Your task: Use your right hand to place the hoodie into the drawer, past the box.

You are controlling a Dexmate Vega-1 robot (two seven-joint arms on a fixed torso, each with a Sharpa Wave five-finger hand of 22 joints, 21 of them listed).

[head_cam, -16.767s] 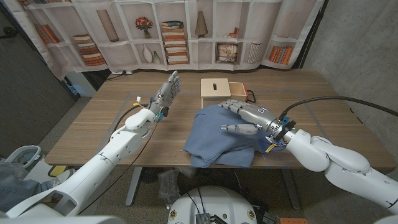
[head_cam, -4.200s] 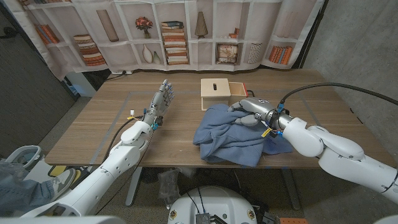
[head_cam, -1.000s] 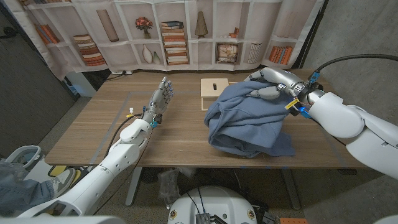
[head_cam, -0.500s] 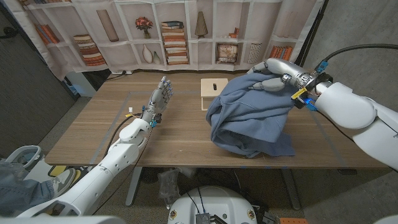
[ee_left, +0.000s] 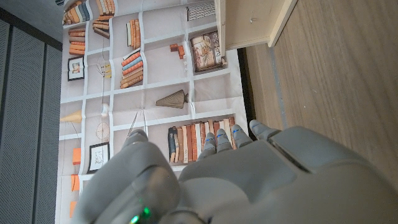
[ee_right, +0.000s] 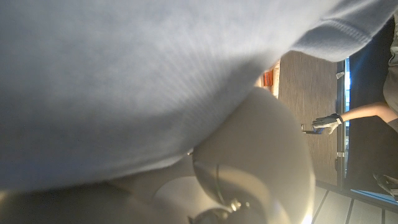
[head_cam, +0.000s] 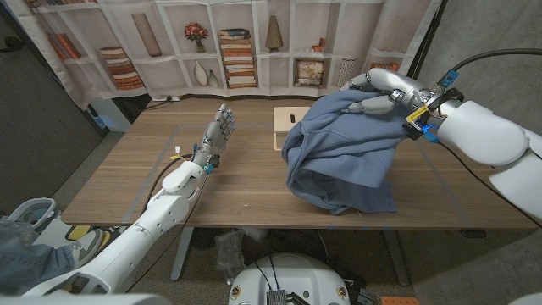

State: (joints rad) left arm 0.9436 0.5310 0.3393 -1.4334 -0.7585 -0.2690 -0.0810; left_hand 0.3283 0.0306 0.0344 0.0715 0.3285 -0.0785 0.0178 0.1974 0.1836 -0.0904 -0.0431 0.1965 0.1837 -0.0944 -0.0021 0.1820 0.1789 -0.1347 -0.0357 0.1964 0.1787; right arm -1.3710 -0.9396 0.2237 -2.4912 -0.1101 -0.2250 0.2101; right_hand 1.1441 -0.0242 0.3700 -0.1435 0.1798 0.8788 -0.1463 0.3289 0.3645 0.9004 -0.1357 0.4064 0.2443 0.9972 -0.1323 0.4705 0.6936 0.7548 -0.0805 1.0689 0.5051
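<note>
The blue hoodie (head_cam: 343, 157) hangs from my right hand (head_cam: 378, 93), which grips its top fold high above the table's far right. Its lower folds still touch the tabletop near the front edge. The cloth hides most of the light wooden drawer box (head_cam: 288, 124) behind it; only the box's left part with a dark slot shows. Blue fabric (ee_right: 143, 74) lies right over my right hand (ee_right: 249, 162) in the right wrist view. My left hand (head_cam: 218, 134) stands on its edge over the table's left middle, fingers straight and apart, holding nothing, and shows as pale fingers (ee_left: 217, 174) in the left wrist view.
A printed bookshelf backdrop (head_cam: 237, 51) lines the far side behind the wooden table (head_cam: 127, 182). In the right wrist view a person's gloved hand (ee_right: 326, 122) shows beyond the table. A corner of the wooden box (ee_left: 261, 22) appears in the left wrist view.
My right hand has lifted part of the hoodie off the table and carried it up and toward the far right, to the right of the drawer box. The left hand has moved slightly left and nearer.
</note>
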